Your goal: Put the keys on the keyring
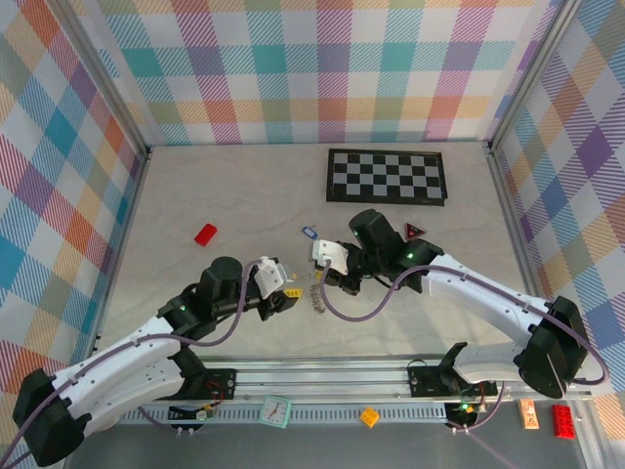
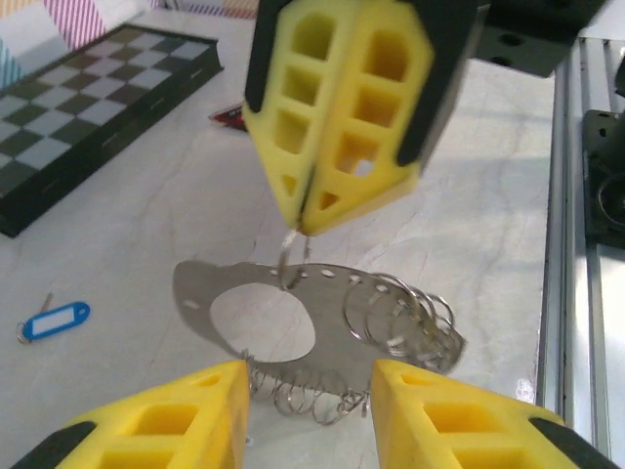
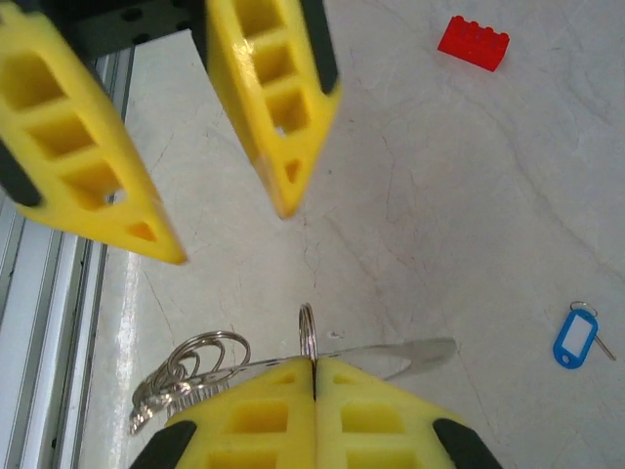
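The keyring (image 2: 352, 313) is a flat silvery plate with an oval hole and several split rings along its edges. It hangs well above the table (image 1: 244, 205). My right gripper (image 3: 314, 363) is shut on one ring at the plate's top edge and comes down from above in the left wrist view (image 2: 303, 227). My left gripper (image 2: 311, 376) is open, its yellow fingers (image 2: 195, 410) still short of the plate. A blue key (image 2: 56, 320) with a pale centre lies flat on the table, well away from both grippers (image 3: 576, 337) (image 1: 309, 233).
A black-and-white chequered board (image 1: 387, 176) lies at the back. A red block (image 1: 205, 234) sits to the left and a small red triangle (image 1: 416, 231) just behind the right arm. The metal rail (image 1: 391, 376) runs along the near edge.
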Action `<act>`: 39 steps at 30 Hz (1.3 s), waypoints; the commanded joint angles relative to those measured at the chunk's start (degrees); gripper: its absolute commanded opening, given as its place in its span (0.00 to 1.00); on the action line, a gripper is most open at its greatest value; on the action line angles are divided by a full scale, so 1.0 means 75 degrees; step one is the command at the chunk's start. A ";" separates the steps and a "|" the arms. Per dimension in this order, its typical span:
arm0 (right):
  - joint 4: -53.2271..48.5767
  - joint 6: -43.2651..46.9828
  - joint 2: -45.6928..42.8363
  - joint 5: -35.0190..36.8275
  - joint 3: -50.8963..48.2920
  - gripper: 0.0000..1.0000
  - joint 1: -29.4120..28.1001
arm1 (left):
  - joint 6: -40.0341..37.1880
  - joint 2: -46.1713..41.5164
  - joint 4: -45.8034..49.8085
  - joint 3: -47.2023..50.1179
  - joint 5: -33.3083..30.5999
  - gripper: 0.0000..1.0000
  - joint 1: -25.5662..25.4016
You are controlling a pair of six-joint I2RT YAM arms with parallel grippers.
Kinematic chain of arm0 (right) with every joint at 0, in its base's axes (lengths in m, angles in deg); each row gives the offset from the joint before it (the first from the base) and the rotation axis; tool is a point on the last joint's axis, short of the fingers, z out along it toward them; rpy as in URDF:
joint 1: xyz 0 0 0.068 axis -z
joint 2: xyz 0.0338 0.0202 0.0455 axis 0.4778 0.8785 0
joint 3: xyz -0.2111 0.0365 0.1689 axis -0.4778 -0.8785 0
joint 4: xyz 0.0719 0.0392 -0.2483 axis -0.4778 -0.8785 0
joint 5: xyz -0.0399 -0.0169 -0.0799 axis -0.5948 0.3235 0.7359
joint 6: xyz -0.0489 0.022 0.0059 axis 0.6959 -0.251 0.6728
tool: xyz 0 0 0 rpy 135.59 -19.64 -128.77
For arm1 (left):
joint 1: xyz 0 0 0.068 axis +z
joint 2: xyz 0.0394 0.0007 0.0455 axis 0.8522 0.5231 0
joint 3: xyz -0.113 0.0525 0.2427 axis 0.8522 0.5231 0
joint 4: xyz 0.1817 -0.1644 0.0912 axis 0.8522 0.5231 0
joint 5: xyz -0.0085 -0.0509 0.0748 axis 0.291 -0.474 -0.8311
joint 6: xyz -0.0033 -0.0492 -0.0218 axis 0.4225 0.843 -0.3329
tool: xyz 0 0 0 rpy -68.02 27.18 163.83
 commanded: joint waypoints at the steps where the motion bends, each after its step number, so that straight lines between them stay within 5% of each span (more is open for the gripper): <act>1: -0.0450 0.0474 0.0108 0.0008 0.0420 0.00 -0.0126 | 0.0365 0.0322 -0.0392 -0.0316 -0.0126 0.36 -0.0060; 26: -0.0821 0.0596 0.0548 -0.0193 0.0894 0.00 -0.0316 | 0.0087 0.1112 -0.1176 -0.0259 0.0643 0.17 -0.0022; 39: -0.0396 0.0153 0.0422 -0.0474 0.0681 0.00 -0.0279 | 0.0052 0.1237 -0.1615 -0.0117 0.1254 0.00 0.0046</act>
